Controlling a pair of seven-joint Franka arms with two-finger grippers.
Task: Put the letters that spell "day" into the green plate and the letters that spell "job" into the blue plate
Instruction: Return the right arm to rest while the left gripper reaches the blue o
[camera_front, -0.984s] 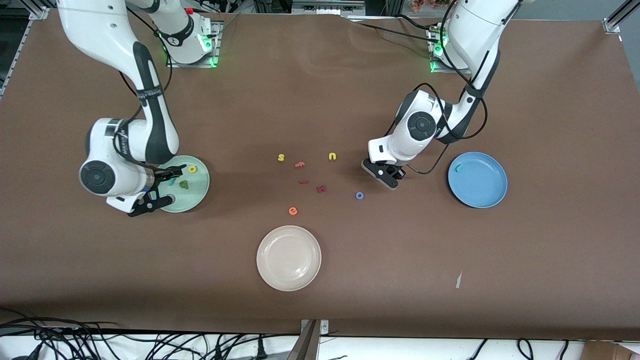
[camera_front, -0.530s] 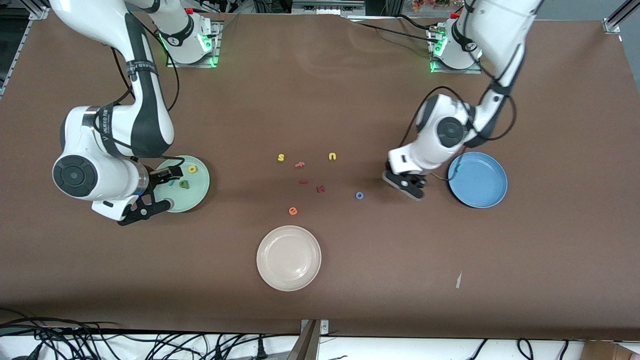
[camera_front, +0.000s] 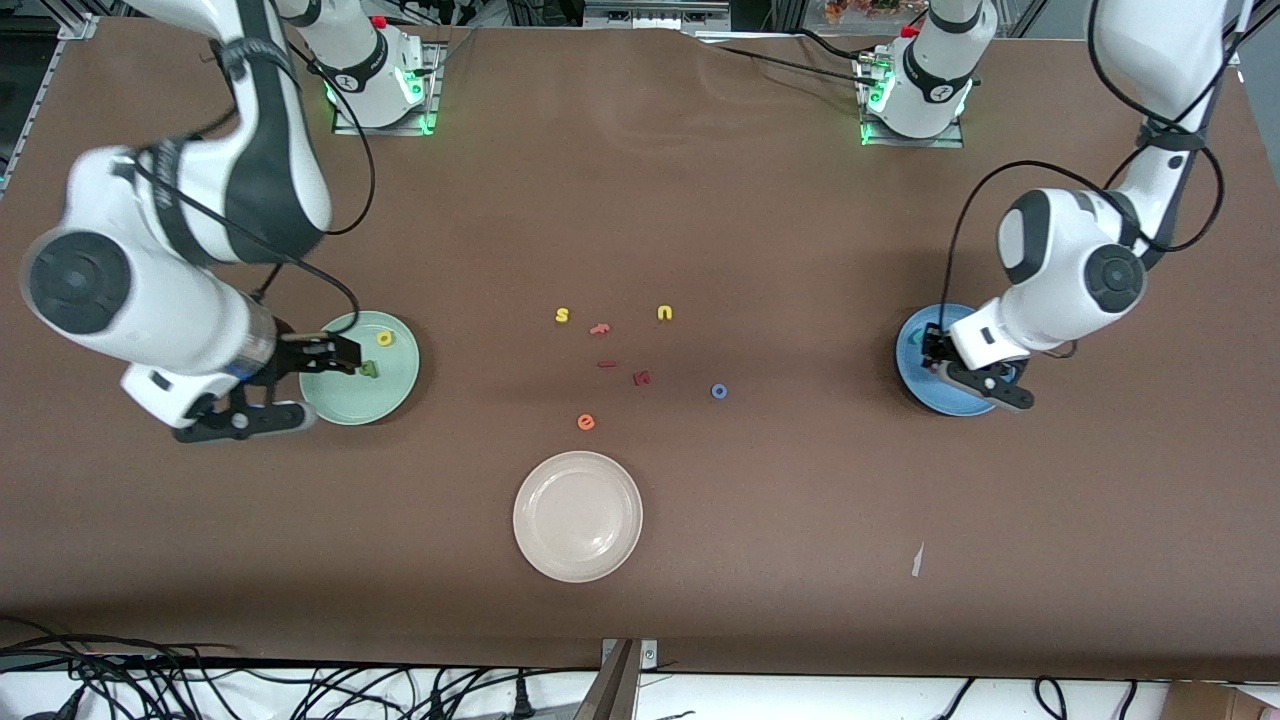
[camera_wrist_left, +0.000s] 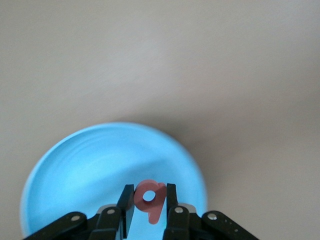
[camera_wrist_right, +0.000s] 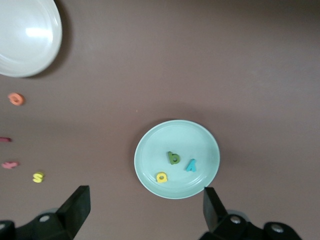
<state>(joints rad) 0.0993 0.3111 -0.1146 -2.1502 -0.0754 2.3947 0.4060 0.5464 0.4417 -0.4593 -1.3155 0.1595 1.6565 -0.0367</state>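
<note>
My left gripper (camera_front: 965, 370) hangs over the blue plate (camera_front: 915, 385), shut on the salmon-pink "b" (camera_wrist_left: 150, 196), which sits upright between the fingers above the plate (camera_wrist_left: 90, 165). A teal "j" (camera_front: 913, 343) lies in that plate, partly hidden by the hand. The blue "o" (camera_front: 718, 391) lies on the table mid-way along it. My right gripper (camera_front: 325, 388) stands open and holds nothing (camera_wrist_right: 145, 197) above the edge of the green plate (camera_front: 390, 395). In the green plate (camera_wrist_right: 150, 150) lie the yellow "d" (camera_wrist_right: 161, 177), dark green "a" (camera_wrist_right: 174, 158) and teal "y" (camera_wrist_right: 191, 165).
Loose letters lie mid-table: a yellow "s" (camera_front: 562, 315), a yellow "u" (camera_front: 665, 313), an orange "e" (camera_front: 586, 422) and dark red pieces (camera_front: 642, 378). A cream-white plate (camera_front: 578, 470) sits nearer the front camera than they do.
My left arm has carried the "b" from beside the loose letters to over the blue plate. My right gripper has drawn back and up from the green plate, still open.
</note>
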